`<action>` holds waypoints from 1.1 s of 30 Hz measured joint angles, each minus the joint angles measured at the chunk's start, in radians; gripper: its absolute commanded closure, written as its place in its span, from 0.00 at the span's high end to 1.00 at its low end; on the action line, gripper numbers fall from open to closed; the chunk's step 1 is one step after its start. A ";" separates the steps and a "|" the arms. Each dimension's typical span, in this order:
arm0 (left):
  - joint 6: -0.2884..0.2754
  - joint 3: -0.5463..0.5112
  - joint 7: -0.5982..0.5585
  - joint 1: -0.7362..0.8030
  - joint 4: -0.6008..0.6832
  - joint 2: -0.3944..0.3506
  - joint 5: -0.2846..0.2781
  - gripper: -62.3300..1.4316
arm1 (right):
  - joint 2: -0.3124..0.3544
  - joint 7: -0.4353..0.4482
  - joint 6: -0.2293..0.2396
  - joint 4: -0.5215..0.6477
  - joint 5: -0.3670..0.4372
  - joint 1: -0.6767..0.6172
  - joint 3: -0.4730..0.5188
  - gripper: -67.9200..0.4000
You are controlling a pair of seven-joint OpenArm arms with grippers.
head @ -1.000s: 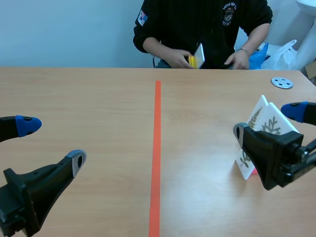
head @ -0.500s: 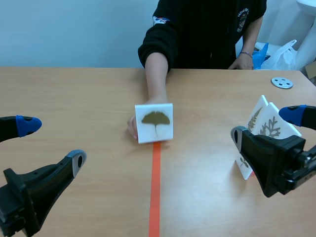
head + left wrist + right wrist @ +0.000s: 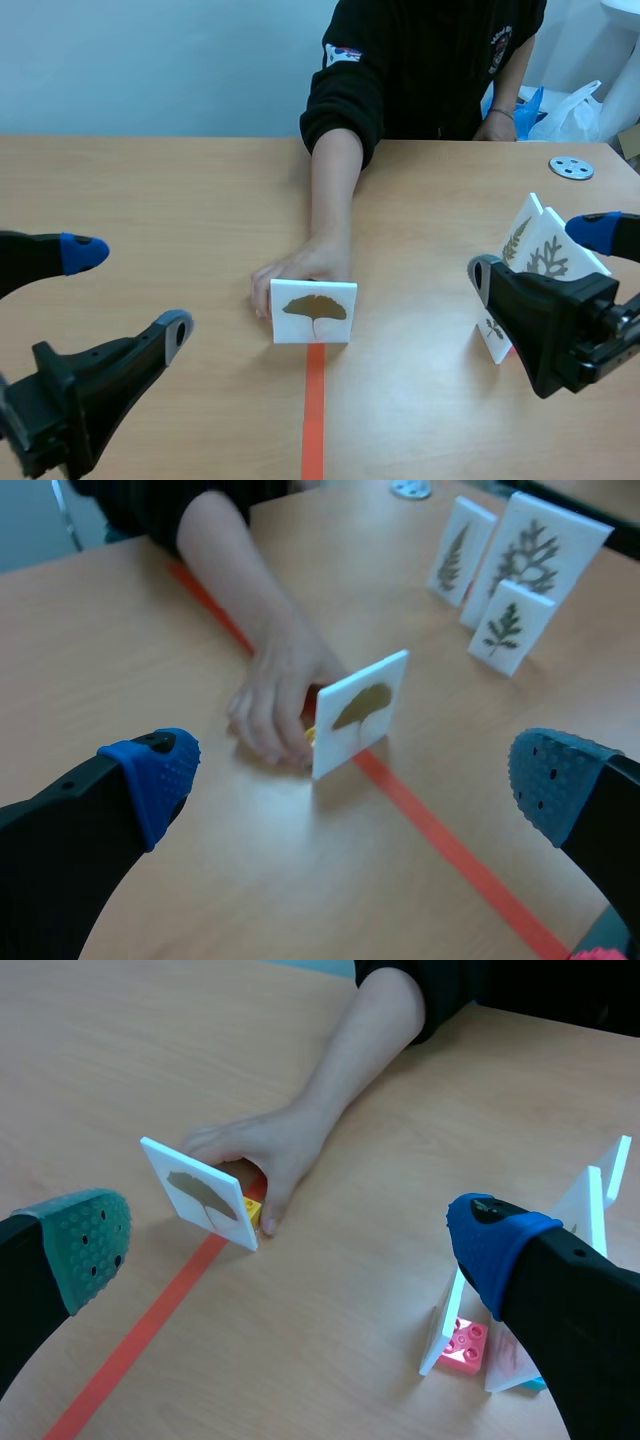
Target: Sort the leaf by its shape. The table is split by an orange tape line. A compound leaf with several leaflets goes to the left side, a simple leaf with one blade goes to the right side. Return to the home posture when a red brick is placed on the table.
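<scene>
A white card with a single fan-shaped leaf stands upright on the orange tape line, at mid table. A person's hand rests right behind it and touches it. In the left wrist view the leaf card and the hand lie ahead of my open left gripper. The right wrist view shows the leaf card on a small yellow brick, ahead of my open right gripper. My left gripper hangs at the near left and my right gripper at the right; both hold nothing.
Three white cards with feathery many-leaflet leaves stand on the right side, close by my right gripper, one on a pink brick. A small metal disc lies at the far right. The person's forearm stretches across the far middle.
The person brought the fan-leaf card from the far edge and moved it toward me along the tape line. My left gripper shifted slightly to the right. The right gripper stayed put.
</scene>
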 measured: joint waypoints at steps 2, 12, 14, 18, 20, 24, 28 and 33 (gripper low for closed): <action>-0.014 0.024 0.000 -0.050 -0.032 0.000 0.001 1.00 | 0.000 0.000 0.000 0.000 0.000 0.000 0.000 1.00; -0.087 0.179 -0.023 -0.304 -0.322 0.000 0.013 1.00 | 0.000 0.000 -0.007 0.000 0.000 0.000 0.071 1.00; -0.093 0.219 -0.040 -0.362 -0.383 0.000 0.039 1.00 | 0.000 0.000 -0.007 0.000 0.000 0.000 0.090 1.00; -0.093 0.294 -0.090 -0.457 -0.489 0.000 0.087 1.00 | 0.000 0.000 -0.007 0.000 0.000 0.000 0.124 1.00; -0.097 0.330 -0.117 -0.497 -0.536 0.000 0.121 1.00 | 0.000 0.000 -0.007 0.000 0.000 0.000 0.139 1.00; -0.114 0.401 -0.183 -0.565 -0.617 0.002 0.174 1.00 | 0.000 0.000 -0.007 0.000 0.001 0.000 0.159 1.00; -0.124 0.457 -0.246 -0.629 -0.699 0.033 0.214 1.00 | -0.003 0.000 -0.007 0.000 0.005 0.000 0.173 1.00; -0.129 0.535 -0.294 -0.716 -0.783 0.103 0.302 1.00 | -0.003 0.000 -0.007 0.000 0.005 0.000 0.175 1.00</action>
